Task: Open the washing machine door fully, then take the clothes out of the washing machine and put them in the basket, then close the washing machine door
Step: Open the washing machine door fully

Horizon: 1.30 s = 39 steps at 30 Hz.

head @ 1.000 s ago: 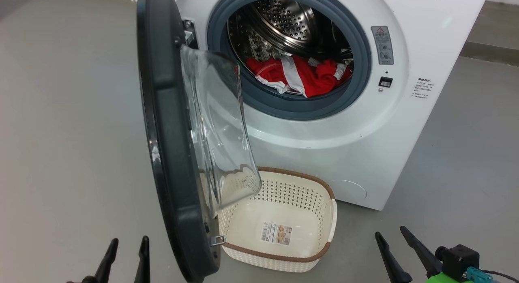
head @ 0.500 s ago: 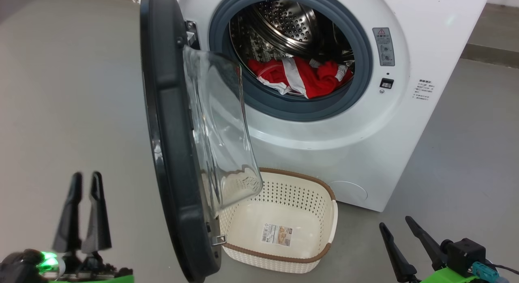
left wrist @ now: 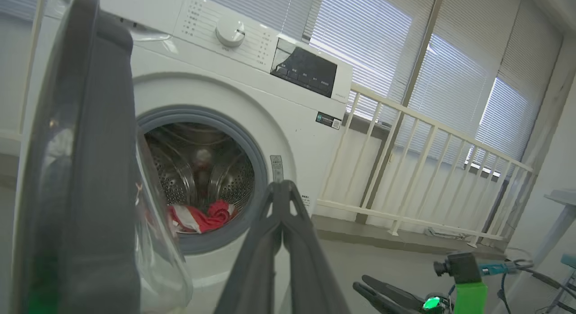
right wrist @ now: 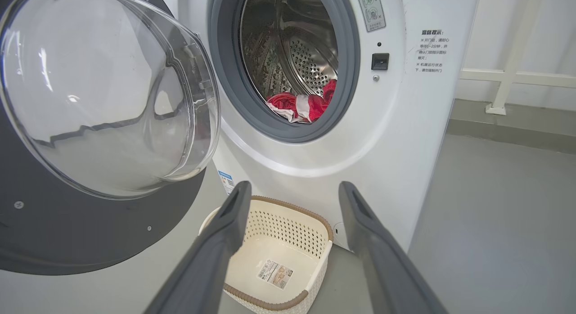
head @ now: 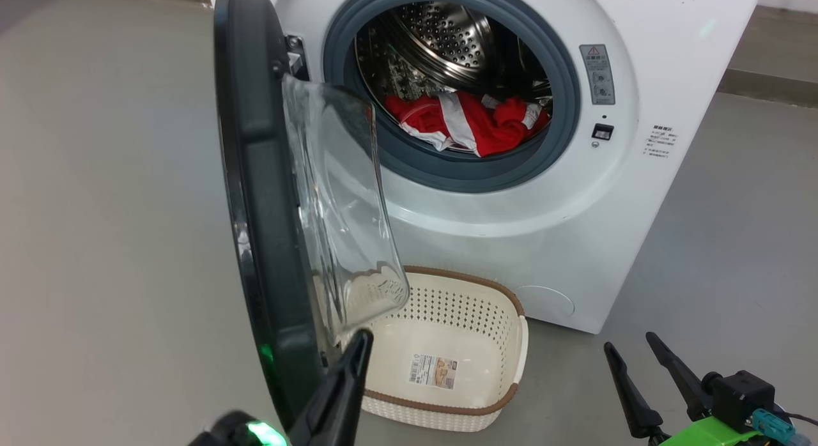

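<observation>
The white washing machine (head: 511, 241) stands with the washing machine door (head: 255, 197) swung out, edge-on to me, its glass bowl (head: 339, 203) facing the drum. The red and white clothes (head: 470, 121) lie at the drum's front lip. On the floor below the opening sits the basket (head: 466, 278), with nothing in it but its label. My left gripper (head: 362, 337) is shut on nothing, its tips beside the lower inner face of the door, over the basket's left end. My right gripper (head: 629, 342) is open at the lower right, right of the basket. The right wrist view shows the right gripper (right wrist: 294, 189) open above the basket (right wrist: 288, 210), with the door (right wrist: 103, 93) and clothes (right wrist: 299, 105) beyond. In the left wrist view the shut fingertips (left wrist: 281, 190) point at the machine, the door (left wrist: 90, 170) stands at their left and the clothes (left wrist: 202, 217) show.
Bare grey floor (head: 108, 209) lies left of the door and right of the machine. A white railing (left wrist: 405, 170) and window blinds stand to the machine's right. The other arm's gripper (left wrist: 382, 296) shows low in the left wrist view.
My left gripper has shut and swung from the lower left, outside the door, across to the door's inner side above the basket. The right gripper rose slightly.
</observation>
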### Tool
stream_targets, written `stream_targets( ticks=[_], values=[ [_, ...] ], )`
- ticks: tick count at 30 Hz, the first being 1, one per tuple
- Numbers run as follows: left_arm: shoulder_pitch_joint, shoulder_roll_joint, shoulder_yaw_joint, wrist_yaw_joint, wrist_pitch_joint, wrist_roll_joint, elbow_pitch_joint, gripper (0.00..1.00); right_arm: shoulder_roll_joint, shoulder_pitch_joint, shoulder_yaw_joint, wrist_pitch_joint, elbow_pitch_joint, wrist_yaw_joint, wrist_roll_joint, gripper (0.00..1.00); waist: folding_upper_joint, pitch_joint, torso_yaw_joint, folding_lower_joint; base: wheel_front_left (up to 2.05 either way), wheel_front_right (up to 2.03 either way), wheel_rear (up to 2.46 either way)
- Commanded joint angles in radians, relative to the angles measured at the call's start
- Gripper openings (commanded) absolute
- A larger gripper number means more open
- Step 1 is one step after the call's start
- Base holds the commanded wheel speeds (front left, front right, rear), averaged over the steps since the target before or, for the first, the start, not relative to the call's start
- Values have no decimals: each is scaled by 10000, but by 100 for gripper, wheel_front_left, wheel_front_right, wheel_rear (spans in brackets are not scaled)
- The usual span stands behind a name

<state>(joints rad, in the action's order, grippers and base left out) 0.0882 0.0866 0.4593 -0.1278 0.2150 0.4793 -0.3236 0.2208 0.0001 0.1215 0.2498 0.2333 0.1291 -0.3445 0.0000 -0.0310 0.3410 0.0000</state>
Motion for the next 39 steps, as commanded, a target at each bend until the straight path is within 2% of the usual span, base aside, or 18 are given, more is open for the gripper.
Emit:
stream_targets(
  ticks=[1,4,8,17,28,39],
  values=[
    [-95,-2,-258,-29,-28,188,-85,0,102,-270,214,120,-267,16,151,100,0,0,-7,0,0,0,0],
    [-120,-13,79,-29,-108,989,836,0,75,-278,245,120,-252,16,148,100,0,2,-34,0,0,0,0],
    [-460,218,232,-29,38,1164,2019,0,52,-329,314,120,-210,16,135,100,0,11,-113,0,0,0,0],
    [-981,231,-523,11,369,1393,3643,0,55,-316,320,120,-245,16,150,100,0,81,-222,0,0,0,0],
    [-842,352,-1690,243,460,1050,3794,0,83,-439,276,120,-291,16,214,100,0,317,-123,0,0,0,0],
    [-389,541,-3556,590,465,798,3538,0,22,-517,379,120,-263,16,191,100,0,365,63,0,0,0,0]
  ],
)
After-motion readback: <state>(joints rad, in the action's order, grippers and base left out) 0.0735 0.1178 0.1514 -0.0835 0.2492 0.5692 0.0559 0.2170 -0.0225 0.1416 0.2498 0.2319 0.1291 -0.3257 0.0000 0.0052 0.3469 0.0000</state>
